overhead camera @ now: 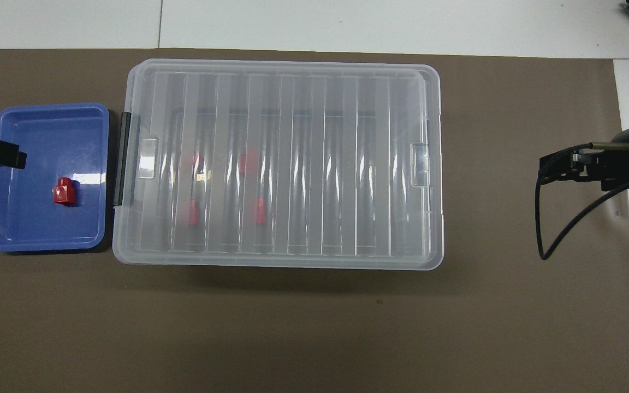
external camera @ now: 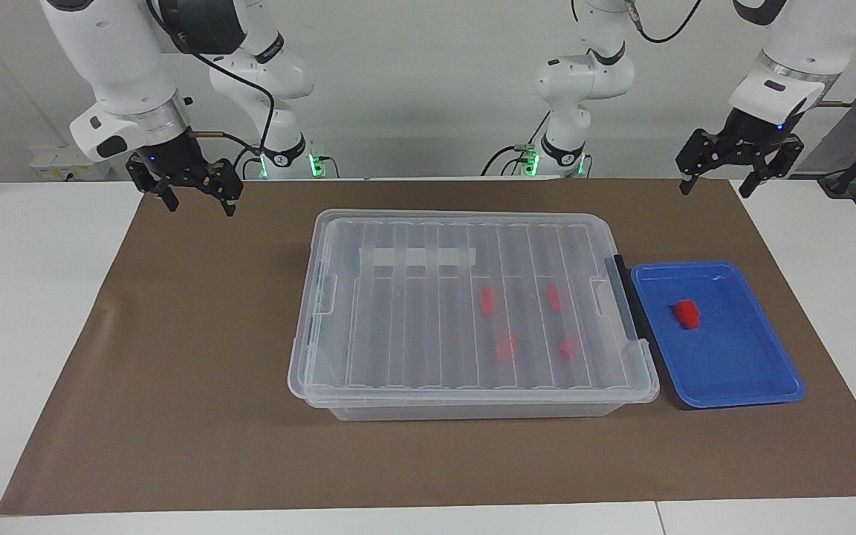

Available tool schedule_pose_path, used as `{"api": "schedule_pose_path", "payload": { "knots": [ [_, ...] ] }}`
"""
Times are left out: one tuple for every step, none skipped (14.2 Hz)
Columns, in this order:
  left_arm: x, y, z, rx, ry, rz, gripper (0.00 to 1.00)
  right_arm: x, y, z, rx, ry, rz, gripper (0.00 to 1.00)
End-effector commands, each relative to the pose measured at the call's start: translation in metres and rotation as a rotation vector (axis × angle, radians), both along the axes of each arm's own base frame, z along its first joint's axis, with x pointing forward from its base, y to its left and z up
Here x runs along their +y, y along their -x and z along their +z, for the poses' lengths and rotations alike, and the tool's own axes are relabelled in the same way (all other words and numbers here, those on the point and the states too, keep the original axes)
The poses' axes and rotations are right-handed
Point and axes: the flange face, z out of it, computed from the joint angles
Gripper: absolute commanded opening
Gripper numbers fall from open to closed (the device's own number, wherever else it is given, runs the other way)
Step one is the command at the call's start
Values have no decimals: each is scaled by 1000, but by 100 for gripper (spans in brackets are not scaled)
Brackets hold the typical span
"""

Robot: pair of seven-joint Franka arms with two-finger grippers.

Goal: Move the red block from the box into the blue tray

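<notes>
Clear ribbed lid (external camera: 465, 297) covers four red blocks (external camera: 506, 347) in the box (external camera: 472, 407).

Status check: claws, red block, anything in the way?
Left claw, right claw open, empty, raised. Small red plastic block in shallow blue plastic tray. Clear plastic bin lidded.

Red block (external camera: 687, 314) lies in blue tray (external camera: 755, 371) beside box (external camera: 413, 327).
</notes>
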Motion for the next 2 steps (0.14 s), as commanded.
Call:
{"api": "schedule_pose_path", "payload": {
  "knots": [
    [3,4,-3,14,5,5,100,-2,3,1,-13,10,-6,100],
    [3,5,-4,17,4,5,100,-2,3,2,-15,10,-6,100]
  ]
}}
